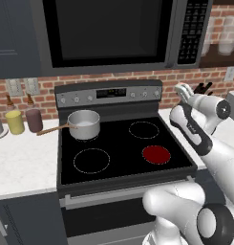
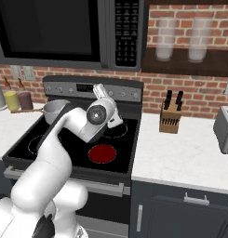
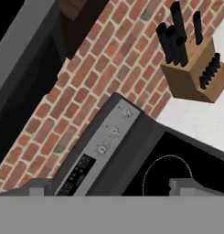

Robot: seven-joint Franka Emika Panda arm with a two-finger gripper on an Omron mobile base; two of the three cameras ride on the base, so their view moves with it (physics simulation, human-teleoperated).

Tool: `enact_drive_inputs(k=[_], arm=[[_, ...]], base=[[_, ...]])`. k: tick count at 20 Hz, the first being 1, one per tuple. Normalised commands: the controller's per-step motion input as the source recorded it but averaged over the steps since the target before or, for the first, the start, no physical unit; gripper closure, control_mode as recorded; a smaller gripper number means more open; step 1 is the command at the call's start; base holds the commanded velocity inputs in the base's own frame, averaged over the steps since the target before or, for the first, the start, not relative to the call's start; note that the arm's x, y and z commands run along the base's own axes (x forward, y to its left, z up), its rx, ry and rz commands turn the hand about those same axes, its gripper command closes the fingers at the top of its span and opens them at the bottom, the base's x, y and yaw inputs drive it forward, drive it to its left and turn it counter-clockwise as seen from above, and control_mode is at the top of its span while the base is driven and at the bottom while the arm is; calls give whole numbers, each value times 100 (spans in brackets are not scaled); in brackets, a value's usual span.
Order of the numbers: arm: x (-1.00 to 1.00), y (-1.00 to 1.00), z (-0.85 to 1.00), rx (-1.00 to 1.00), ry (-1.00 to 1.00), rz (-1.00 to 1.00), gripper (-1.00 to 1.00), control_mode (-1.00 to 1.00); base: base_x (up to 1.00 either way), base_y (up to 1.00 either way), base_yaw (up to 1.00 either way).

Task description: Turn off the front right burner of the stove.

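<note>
A dark microwave with a keypad (image 1: 109, 33) hangs against the red brick wall (image 2: 194, 88) above the stove (image 1: 123, 143), a black glass-top range with a grey steel back panel (image 1: 109, 94) that carries small knobs and a digital display. The range sits between two stretches of white worktop (image 2: 190, 153). On the glass are four burners: three show as thin white ring outlines, while the front right burner (image 1: 156, 154) is a solid red disc near the front right corner of the glass, also plain in the right base view (image 2: 102, 154). A steel saucepan with a wooden handle (image 1: 83, 124) stands on the back left burner. The white arm (image 2: 64, 139) reaches over the right side of the range, with its claw (image 1: 181, 90) raised near the right end of the back panel; its two tips rise at the bottom of the hand view (image 3: 113, 188), standing apart with nothing between them. On the worktop right of the range, towards the back edge by the wall, stands a wooden knife block with black handles (image 2: 171, 116). On the worktop left of the range, near the back edge, a yellow jar (image 1: 15, 121) and a maroon jar (image 1: 34, 119) stand just beside each other.
</note>
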Motion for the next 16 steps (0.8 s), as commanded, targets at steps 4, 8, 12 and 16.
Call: enact_drive_inputs(k=[4,8,12,16], arm=[[81,0,0,7,4,0,-100,-100],[22,0,-1,6,0,0,-100,-100],[19,-6,-9,3,0,0,-100,-100],[36,-3,-12,1,0,0,-100,-100]], base=[[0,0,0],[0,0,0],[0,0,0],[0,0,0]])
